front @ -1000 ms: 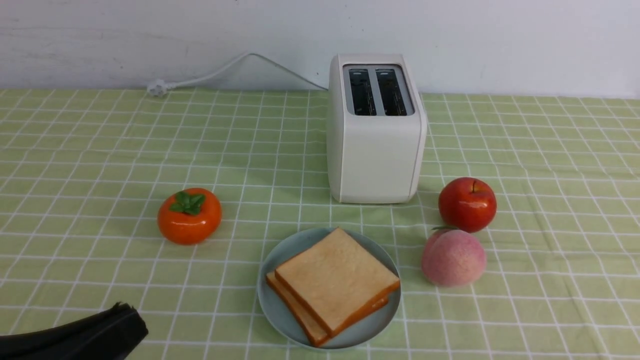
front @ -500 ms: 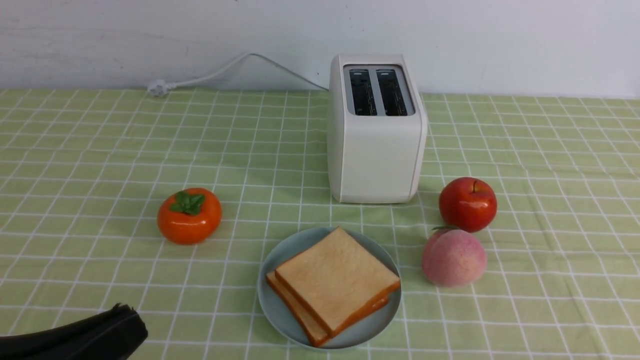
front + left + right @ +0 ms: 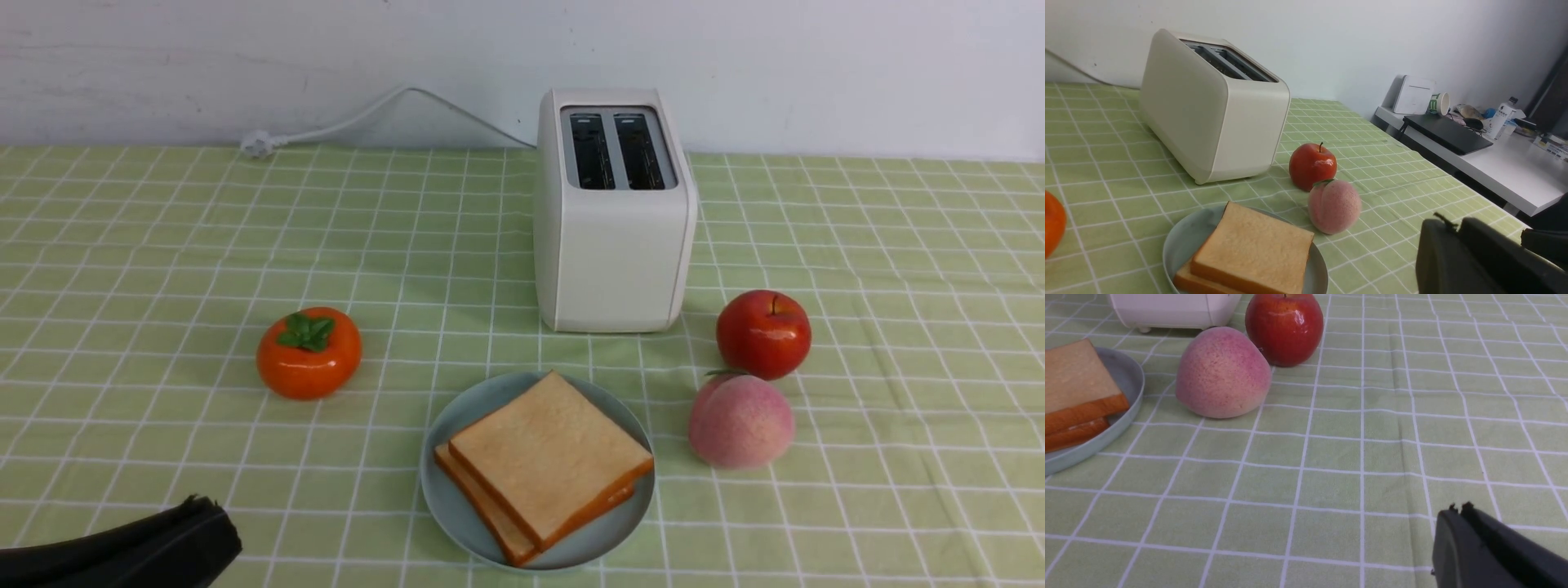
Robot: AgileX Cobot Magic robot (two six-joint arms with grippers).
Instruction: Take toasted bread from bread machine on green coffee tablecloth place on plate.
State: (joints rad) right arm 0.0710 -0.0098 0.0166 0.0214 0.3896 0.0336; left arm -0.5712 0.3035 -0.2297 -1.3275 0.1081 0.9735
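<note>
Both slices of toasted bread (image 3: 549, 457) found stacked flat on the plate (image 3: 457, 506), near-centre of the green coffee tablecloth (image 3: 163, 229), top slice skewed slightly over the lower. Bread machine (image 3: 612, 220) just beyond the plate, both slots dark and empty. Task judged complete — only withdrawal remaining.

Left gripper (image 3: 1443, 239) parked raised at the near left, well apart from the plate; fingers close together, nothing between them, though no clear gap can be made out. Right gripper (image 3: 1457, 520) near right, off the front view, fingers pressed together and empty.

Persimmon (image 3: 309, 353) left of the plate; peach (image 3: 740, 420) and apple (image 3: 763, 333) to the right, peach just beside the rim.

Recommended for the step in hand: keep both arms clear — no sweep across the plate or fruit, no contact with the cloth that could drag it and shift the stack.
</note>
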